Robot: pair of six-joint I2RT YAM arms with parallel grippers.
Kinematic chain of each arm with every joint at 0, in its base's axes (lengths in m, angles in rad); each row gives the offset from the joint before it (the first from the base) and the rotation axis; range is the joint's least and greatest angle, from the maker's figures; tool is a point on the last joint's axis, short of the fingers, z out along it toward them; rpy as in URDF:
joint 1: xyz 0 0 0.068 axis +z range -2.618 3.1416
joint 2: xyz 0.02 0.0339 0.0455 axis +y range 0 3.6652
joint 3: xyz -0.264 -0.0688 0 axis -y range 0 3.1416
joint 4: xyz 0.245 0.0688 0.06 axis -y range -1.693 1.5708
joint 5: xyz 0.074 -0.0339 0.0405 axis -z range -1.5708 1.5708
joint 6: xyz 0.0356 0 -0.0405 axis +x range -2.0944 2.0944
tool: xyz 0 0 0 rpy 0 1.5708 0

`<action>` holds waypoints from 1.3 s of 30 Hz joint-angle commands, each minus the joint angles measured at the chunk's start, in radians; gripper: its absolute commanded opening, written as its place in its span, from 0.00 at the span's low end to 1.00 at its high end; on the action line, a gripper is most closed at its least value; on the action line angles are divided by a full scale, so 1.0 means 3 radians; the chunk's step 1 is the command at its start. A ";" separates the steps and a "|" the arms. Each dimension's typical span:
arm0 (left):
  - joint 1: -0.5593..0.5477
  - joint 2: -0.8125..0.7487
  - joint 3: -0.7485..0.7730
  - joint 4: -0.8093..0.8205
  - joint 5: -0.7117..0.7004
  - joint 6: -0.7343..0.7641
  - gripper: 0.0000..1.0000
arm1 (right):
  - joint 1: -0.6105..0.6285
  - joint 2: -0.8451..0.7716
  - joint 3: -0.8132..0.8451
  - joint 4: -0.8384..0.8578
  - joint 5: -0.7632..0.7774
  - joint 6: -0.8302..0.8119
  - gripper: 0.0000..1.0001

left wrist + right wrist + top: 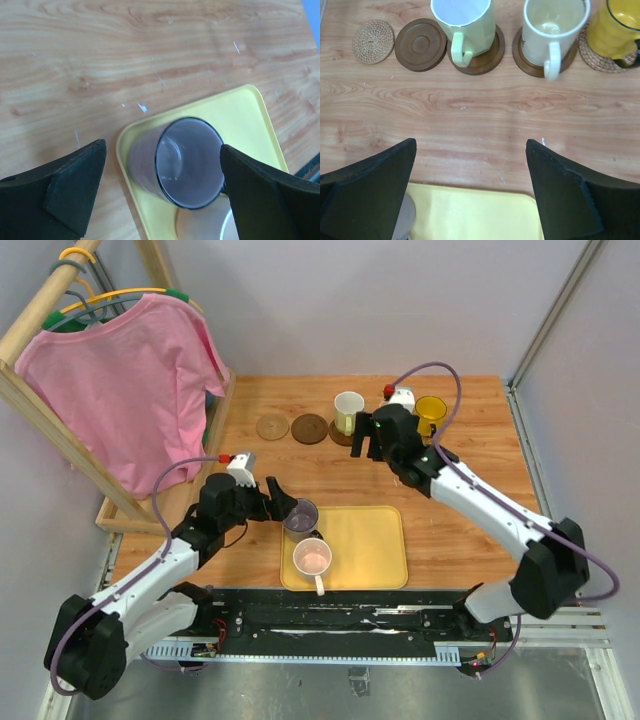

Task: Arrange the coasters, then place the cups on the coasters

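Note:
Along the table's back edge lie a woven coaster (373,41) and a dark brown coaster (420,44), both bare. To their right a white-greenish cup (465,22), a cream cup (552,27) and a yellow cup (615,27) each stand on a coaster. My right gripper (470,150) hangs open and empty over bare wood in front of them. A grey-purple cup (187,162) stands at a corner of the yellow tray (250,115), and my left gripper (162,150) is open just short of it. The pale pink cup (312,558) sits beside it on the tray.
A wooden clothes rack (35,325) with a pink shirt (130,390) fills the table's left side, close to the left arm. In the top view the right arm covers the cream cup. Grey walls close in the back and the right.

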 commanded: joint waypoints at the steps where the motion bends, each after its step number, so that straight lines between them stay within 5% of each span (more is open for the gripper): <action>1: -0.0214 -0.0211 -0.0098 -0.0328 -0.0084 -0.0172 1.00 | 0.0016 -0.0519 -0.0548 0.0487 -0.0028 -0.0125 0.92; 9: -0.0636 -0.0198 -0.0164 -0.0418 -0.0286 -0.0363 1.00 | 0.0017 -0.1032 -0.1012 0.0543 -0.0158 -0.0203 0.92; 20: -0.0868 0.0120 -0.0108 -0.0283 -0.0377 -0.0412 0.99 | 0.0015 -0.1011 -0.1096 0.0406 -0.0275 -0.0231 0.93; 25: -0.0870 0.0247 -0.0042 -0.0091 -0.0405 -0.0319 0.85 | 0.0017 -0.0979 -0.1101 0.0403 -0.0292 -0.0204 0.93; 30: -0.0870 0.0380 0.0076 0.0044 -0.0439 -0.0201 0.59 | 0.0016 -0.0915 -0.1095 0.0394 -0.0287 -0.0190 0.94; 39: -0.0870 0.0436 0.0186 -0.0122 -0.0874 -0.0123 0.64 | 0.0016 -0.0673 -0.1104 0.0375 -0.0529 -0.0125 0.92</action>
